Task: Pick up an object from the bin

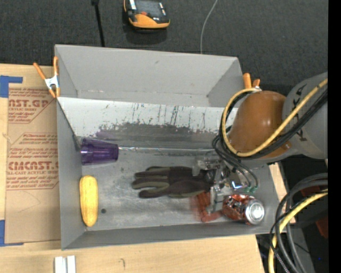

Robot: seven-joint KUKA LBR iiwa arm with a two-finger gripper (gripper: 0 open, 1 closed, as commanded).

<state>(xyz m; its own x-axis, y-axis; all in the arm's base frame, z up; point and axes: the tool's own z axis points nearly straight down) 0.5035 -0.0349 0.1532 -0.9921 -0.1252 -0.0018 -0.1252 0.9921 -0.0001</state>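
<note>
Grey metal bin (160, 80) | pincer (216, 198) low between dark glove (170, 181) and crushed red can (240, 208), grip state cannot be told | glove looks soft, limp, light: probably best pinched at cuff

Scuffed grey metal bin (160, 85), cloth glove (168, 181), shiny can (246, 208)

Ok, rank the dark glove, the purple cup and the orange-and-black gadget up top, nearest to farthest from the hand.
From the hand:
1. The dark glove, mid-bin, with its cuff right at the hand.
2. The purple cup, on its side at the view's far left of the bin.
3. The orange-and-black gadget, outside the bin, beyond its back wall.
</note>
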